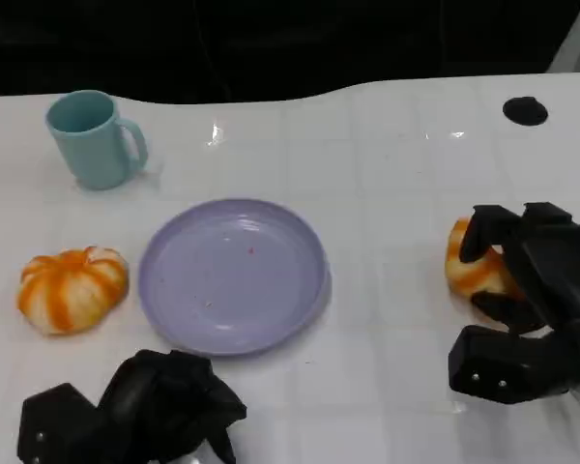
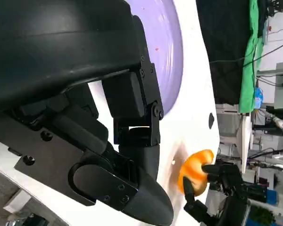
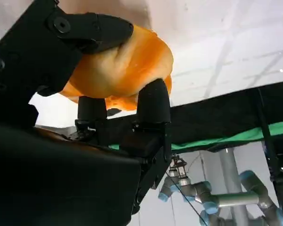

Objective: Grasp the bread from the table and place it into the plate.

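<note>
An orange-and-white bread roll [image 1: 467, 263] sits at the right of the white table, and my right hand [image 1: 536, 290] grips it with fingers wrapped over its top and side. In the right wrist view the fingers [image 3: 153, 101] press into the roll [image 3: 118, 66]. I cannot tell whether it is lifted off the table. The lilac plate [image 1: 232, 275] lies in the middle, well to the left of that hand. My left hand [image 1: 145, 411] rests near the front edge below the plate, fingers curled in and holding nothing. The left wrist view shows the plate [image 2: 169, 47], the roll [image 2: 195, 175] and the right hand [image 2: 224, 188].
A second striped orange roll [image 1: 72, 288] lies left of the plate. A light blue mug [image 1: 92, 138] stands at the back left. A small black disc [image 1: 525, 110] sits at the back right. Bare table lies between the plate and the right hand.
</note>
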Controlling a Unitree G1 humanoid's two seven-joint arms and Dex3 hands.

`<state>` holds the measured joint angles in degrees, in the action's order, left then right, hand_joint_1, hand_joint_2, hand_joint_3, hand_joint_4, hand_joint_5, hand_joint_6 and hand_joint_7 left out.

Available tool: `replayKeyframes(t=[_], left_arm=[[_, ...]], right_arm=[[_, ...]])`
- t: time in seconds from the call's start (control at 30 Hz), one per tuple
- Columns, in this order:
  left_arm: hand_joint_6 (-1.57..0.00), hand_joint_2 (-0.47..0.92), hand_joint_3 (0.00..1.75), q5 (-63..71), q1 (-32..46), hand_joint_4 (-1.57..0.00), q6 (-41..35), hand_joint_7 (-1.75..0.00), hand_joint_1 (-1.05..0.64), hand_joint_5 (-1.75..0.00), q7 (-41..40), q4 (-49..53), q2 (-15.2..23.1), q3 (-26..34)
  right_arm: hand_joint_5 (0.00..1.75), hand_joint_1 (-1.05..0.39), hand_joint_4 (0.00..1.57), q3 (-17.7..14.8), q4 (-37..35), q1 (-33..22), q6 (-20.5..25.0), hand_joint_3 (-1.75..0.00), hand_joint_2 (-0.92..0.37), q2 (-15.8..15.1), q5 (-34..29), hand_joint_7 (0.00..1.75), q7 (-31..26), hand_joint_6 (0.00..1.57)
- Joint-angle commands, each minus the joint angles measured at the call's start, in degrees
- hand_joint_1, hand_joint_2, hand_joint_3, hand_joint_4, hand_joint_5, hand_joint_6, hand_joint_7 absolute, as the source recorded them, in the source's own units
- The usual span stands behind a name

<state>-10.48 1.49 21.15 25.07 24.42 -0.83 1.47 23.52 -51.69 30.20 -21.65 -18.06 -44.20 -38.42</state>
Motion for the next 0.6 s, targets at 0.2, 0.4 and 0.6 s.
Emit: replayKeyframes(t=[0.2, 0.4, 0.6], left_arm=[[-1.53, 0.82, 0.01, -0.1, 0.1, -1.45, -0.3, -0.57, -1.05, -1.03, -0.6, 0.2, 0.7, 0.4], [-1.53, 0.82, 0.0, 0.3, -0.3, -1.46, -0.2, -0.57, -1.05, -1.03, -0.8, 0.8, 0.5, 0.1], [-1.53, 0.82, 0.0, 0.0, -0.3, -1.46, -0.1, -0.57, -1.05, -1.02, -0.5, 0.7, 0.4, 0.2]], right_arm=[[1.75, -0.13, 0.99, -1.0, 7.0, -1.2, -3.0, -1.38, -0.33, 0.2, 3.0, 1.75, 1.0, 0.75], [1.75, -0.13, 1.0, -1.2, 14.7, -2.5, -4.6, -1.48, -0.25, 1.9, 5.3, 1.7, 5.6, 0.77], [1.75, -0.09, 0.99, -1.5, 21.0, -4.2, -5.4, -1.55, -0.21, 5.4, 9.6, 1.72, 12.3, 0.77]])
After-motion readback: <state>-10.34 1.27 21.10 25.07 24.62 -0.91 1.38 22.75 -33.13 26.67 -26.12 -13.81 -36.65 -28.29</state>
